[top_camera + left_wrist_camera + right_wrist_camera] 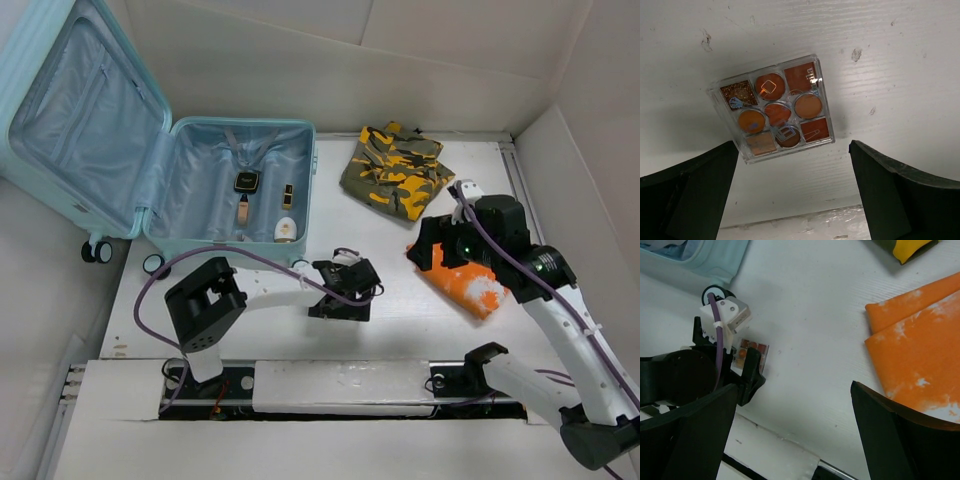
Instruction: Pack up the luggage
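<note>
The luggage [205, 185] lies open at the back left, its lid [80, 110] leaning back; its corner and a wheel show in the right wrist view [715, 257]. A clear eyeshadow palette [772, 115] with orange-brown pans lies flat on the table. My left gripper [792, 195] is open and empty just above and short of it; in the top view the left gripper [340, 302] hides the palette. My right gripper [795, 435] is open and empty above the table, left of a folded orange cloth [920, 345]. It is near the cloth's left end in the top view [440, 258].
In the suitcase base lie a black compact [246, 181], a tan tube [243, 210], a lipstick [288, 195] and a white item [285, 230]. A folded camouflage garment [395, 170] lies at the back right. The orange cloth [465, 285] lies right of centre.
</note>
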Controlling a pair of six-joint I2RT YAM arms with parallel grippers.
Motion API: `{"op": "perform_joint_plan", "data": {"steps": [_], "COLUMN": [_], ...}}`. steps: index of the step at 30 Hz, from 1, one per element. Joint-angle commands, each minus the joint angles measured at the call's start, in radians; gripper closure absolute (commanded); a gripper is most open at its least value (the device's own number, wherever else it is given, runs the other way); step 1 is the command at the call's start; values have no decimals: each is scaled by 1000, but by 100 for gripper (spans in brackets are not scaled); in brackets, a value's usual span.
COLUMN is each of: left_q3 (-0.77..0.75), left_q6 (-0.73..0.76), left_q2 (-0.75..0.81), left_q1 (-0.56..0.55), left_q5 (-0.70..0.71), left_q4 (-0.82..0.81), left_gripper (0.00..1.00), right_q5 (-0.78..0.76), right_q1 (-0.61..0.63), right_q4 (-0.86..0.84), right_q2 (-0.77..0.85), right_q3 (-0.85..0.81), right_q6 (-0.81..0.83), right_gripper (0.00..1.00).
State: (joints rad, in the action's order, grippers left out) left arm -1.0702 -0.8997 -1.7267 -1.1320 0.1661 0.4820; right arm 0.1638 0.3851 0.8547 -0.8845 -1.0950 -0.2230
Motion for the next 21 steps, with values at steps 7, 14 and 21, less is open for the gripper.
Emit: {"op": "perform_joint_plan", "data": {"steps": [7, 14, 21], "left_q3": [-45, -27, -52], "left_q6": [-103, -175, -211], "left_q2": [-95, -106, 62], "left_q1": [0, 0, 0], "left_q5": [52, 118, 206], "left_q4": [50, 96, 190], "left_gripper": [15, 36, 73], "right_q5": [114, 99, 75], "right_q1": [-8, -8, -17], "right_q4": [-82, -82, -94], "right_q2": [-7, 2, 12], "right_q3": [29, 40, 21], "right_q6": [51, 80, 90], "right_gripper": [0, 1, 3]}}
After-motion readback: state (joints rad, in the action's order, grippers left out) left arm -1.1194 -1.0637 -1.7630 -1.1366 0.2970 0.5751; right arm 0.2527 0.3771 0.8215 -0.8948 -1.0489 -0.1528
